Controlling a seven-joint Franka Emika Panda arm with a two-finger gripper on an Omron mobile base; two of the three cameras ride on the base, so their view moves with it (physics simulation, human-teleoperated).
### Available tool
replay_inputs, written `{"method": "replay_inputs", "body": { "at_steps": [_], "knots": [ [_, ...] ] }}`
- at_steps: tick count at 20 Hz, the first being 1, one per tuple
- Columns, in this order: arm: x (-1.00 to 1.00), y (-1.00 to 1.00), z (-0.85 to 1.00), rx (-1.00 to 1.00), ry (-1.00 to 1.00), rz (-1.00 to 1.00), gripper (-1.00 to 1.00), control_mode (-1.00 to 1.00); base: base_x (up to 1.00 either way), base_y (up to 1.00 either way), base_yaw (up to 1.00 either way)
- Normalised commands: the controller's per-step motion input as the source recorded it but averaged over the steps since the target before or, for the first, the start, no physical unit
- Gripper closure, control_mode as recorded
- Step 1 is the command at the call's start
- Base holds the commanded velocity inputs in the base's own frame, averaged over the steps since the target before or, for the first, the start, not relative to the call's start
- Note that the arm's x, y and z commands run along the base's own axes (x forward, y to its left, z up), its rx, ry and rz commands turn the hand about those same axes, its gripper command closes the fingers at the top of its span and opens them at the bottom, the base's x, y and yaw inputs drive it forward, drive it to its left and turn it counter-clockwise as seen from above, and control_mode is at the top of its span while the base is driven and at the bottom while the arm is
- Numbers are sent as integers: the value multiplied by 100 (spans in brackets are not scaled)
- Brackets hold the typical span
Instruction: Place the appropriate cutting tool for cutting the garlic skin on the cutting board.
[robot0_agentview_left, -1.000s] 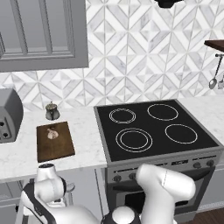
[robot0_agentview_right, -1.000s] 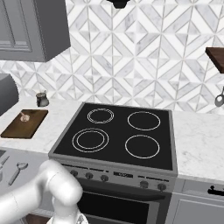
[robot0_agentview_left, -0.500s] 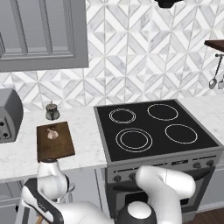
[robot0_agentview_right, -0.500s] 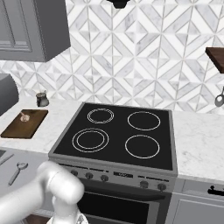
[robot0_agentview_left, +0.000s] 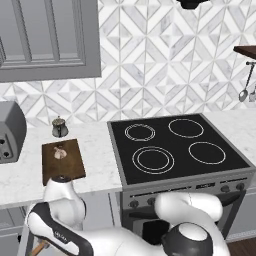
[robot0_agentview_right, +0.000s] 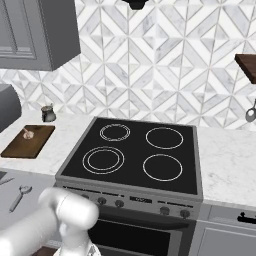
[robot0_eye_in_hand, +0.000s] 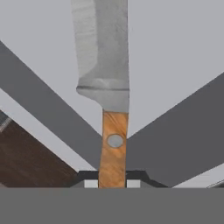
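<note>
Knife (robot0_eye_in_hand: 105, 65) is seen in the hand view, where its orange-brown handle is clamped between the two dark finger tips of the gripper (robot0_eye_in_hand: 113, 180) and its grey blade is pointed away from the hand. The fingers are drawn narrow around the handle, so the tool is judged to be held firmly. The arm is bent low in front of the counter, beside the stove (robot0_agentview_left: 177, 147), and the knife is hanging over grey cabinet surfaces, well apart from the cutting board (robot0_agentview_left: 62, 160). The board is lying on the white counter (robot0_agentview_left: 97, 147), between the grey toaster (robot0_agentview_left: 10, 131) and the stove, and the garlic (robot0_agentview_left: 59, 153) is resting on its far part. For the carrying step to be done well, the knife should be lifted clear above the counter edge, kept level, and lowered on the bare near part of the board, so that the bulb is not pushed off. A small dark pot (robot0_agentview_left: 59, 127) is standing behind the board; what is inside it cannot be told. A silver utensil (robot0_agentview_right: 19, 197) is lying lower left in the right base view.
</note>
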Motion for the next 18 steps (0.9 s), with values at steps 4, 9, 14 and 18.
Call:
{"method": "replay_inputs", "body": {
  "at_steps": [4, 9, 14, 18],
  "knots": [
    [-5, -11, 86, 0, 0, -26, 100, -100, 0, 0, 0],
    [0, -32, 80, 0, -3, -21, 100, -100, 0, 0, 0],
    [4, -49, 63, 0, -5, -21, 100, -100, 0, 0, 0],
    [59, -46, 45, 0, -1, -19, 100, -100, 0, 0, 0]
  ]
}}
